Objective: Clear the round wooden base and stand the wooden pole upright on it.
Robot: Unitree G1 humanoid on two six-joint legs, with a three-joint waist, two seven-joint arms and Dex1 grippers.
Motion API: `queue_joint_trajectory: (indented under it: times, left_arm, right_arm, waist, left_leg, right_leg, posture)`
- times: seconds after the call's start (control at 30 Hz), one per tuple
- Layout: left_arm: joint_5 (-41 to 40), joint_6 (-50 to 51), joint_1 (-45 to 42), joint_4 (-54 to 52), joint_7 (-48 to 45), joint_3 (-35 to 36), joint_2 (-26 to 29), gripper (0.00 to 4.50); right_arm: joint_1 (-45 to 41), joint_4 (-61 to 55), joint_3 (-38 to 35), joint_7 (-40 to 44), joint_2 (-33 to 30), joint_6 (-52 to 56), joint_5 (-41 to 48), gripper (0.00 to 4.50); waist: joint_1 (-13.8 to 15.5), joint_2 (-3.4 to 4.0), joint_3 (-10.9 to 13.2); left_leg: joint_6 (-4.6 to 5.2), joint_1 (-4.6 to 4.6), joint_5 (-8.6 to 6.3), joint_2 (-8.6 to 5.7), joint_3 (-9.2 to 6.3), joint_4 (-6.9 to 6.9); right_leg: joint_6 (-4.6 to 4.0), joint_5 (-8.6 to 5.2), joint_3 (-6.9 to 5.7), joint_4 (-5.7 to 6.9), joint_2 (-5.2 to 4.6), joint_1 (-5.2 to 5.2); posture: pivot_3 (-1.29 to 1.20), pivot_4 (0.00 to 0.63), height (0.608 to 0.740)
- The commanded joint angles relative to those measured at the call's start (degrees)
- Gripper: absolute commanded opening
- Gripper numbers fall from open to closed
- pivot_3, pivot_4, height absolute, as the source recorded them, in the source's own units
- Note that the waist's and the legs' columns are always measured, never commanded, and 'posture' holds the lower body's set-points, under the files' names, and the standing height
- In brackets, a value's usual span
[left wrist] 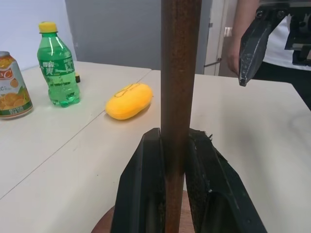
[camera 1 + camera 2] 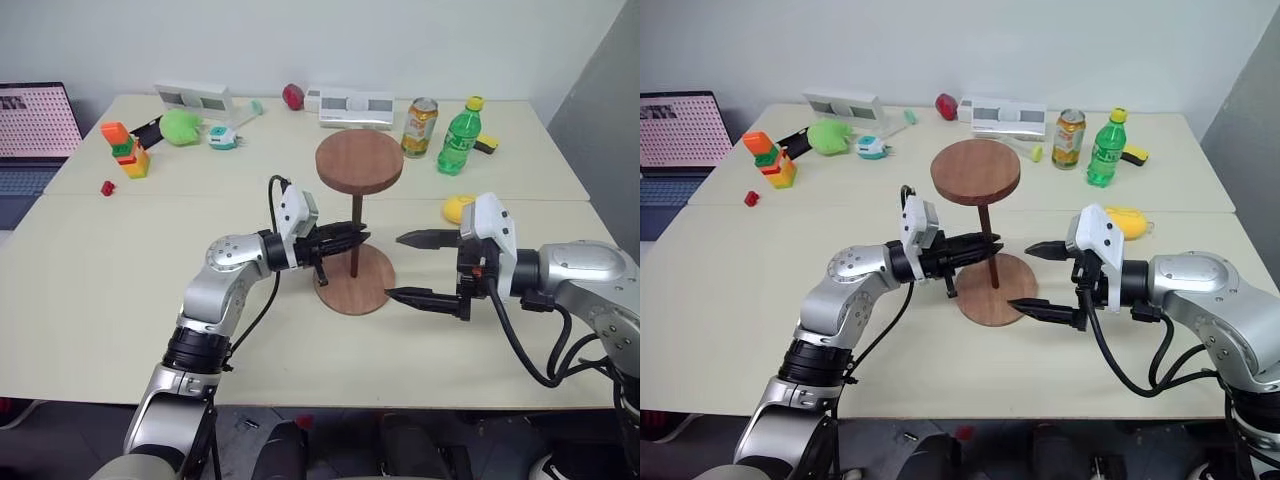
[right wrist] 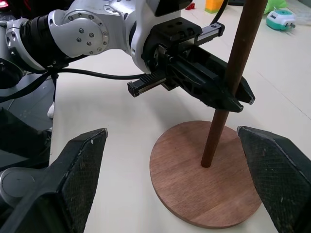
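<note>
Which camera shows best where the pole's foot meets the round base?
The right wrist view: the wooden pole meets the round wooden base at its centre. The eye views show that joint from farther off; the left wrist view has the left pincer clamping the shaft.

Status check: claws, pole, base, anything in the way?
Left claw shut on wooden pole; right claw open, beside it. Pole upright, foot at centre of round wooden base. Base clear.
</note>
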Motion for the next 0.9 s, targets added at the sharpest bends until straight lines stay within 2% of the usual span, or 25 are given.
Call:
queue_joint_trajectory:
  times: [0.03, 0.27, 0.33, 0.37, 0.47, 0.7, 0.8, 0.9]
  left_arm:
    - [0.2, 0.5, 0.6, -0.7, -0.3, -0.4, 0.8, 0.25]
    - [-0.5, 5.0, 2.0, -1.7, 0.0, -0.9, 1.9, 0.25]
    - [-0.3, 7.6, 1.7, -1.3, 0.7, -0.9, 2.9, 0.95]
    - [-0.9, 8.8, 1.4, -1.4, 0.2, -0.7, 3.4, 1.04]
    - [-1.7, 9.4, 1.0, -1.9, -1.5, -0.6, 4.4, 1.82]
    - [-1.0, 7.2, -1.0, -1.0, -4.5, 0.3, 7.3, 3.26]
    - [-0.3, 5.4, -3.2, 1.3, -6.5, 2.1, 11.0, 3.8]
    - [-0.4, 4.7, -3.4, 1.3, -12.3, 2.9, 18.0, 4.36]
  right_arm:
    - [-0.4, -1.2, -1.6, -0.4, 0.0, -1.1, 0.6, 4.5]
    - [-1.1, -0.1, -1.5, -0.1, 0.0, -1.1, 0.5, 4.5]
    - [-1.2, 0.0, -1.4, -0.1, 0.0, -1.2, 0.4, 4.5]
    - [-1.3, 0.0, -1.4, -0.1, 0.0, -1.2, 0.4, 4.5]
    - [-1.4, 0.1, -1.4, -0.2, 0.1, -1.1, 0.4, 4.5]
    - [-1.4, 0.4, -1.8, -0.8, 0.4, -1.3, 0.4, 4.5]
    - [-0.8, 0.0, -2.3, -0.8, 0.1, -1.1, 0.8, 4.5]
    - [0.1, 0.1, -3.1, -0.4, -0.6, -1.2, 1.2, 4.5]
  waist:
    - [0.0, 0.0, 0.0]
    - [0.0, 0.0, 0.0]
    - [0.0, 0.0, 0.0]
    - [-0.1, 0.01, 0.0]
    - [-0.1, 0.0, 0.0]
    - [0.1, 0.0, 0.0]
    - [0.0, 0.0, 0.0]
    - [-0.2, 0.0, 0.0]
  left_leg:
    - [0.0, 0.0, 0.0, 0.0, 0.0, 0.0]
    - [0.0, 0.03, 0.0, 0.0, -0.01, 0.0]
    - [0.01, 0.06, -0.01, 0.0, -0.02, -0.01]
    - [0.01, 0.11, -0.01, 0.0, -0.02, -0.03]
    - [0.13, 0.16, -0.07, 0.0, -0.05, -0.05]
    - [0.12, 0.13, -0.07, 0.0, -0.09, -0.05]
    - [0.12, 0.13, -0.07, 0.0, -0.08, -0.06]
    - [0.12, 0.15, -0.07, 0.03, -0.07, -0.1]
  right_leg:
    - [0.0, 0.0, 0.0, 0.0, 0.0, 0.0]
    - [0.0, 0.0, -0.01, -0.01, 0.0, 0.03]
    - [0.0, 0.0, -0.01, -0.03, 0.01, 0.08]
    - [0.0, 0.0, -0.01, -0.04, 0.0, 0.12]
    - [0.0, 0.0, -0.03, -0.04, 0.02, 0.16]
    - [0.0, 0.0, -0.07, -0.09, 0.0, 0.17]
    - [0.0, 0.0, -0.07, -0.09, 0.01, 0.17]
    - [0.0, -0.01, -0.05, -0.07, 0.05, 0.15]
  posture:
    - [0.0, 0.15, 0.74]
    - [0.0, 0.15, 0.74]
    - [0.0, 0.15, 0.74]
    - [0.0, 0.15, 0.74]
    - [0.0, 0.15, 0.74]
    - [0.0, 0.15, 0.74]
    - [0.0, 0.15, 0.74]
    - [0.0, 0.15, 0.74]
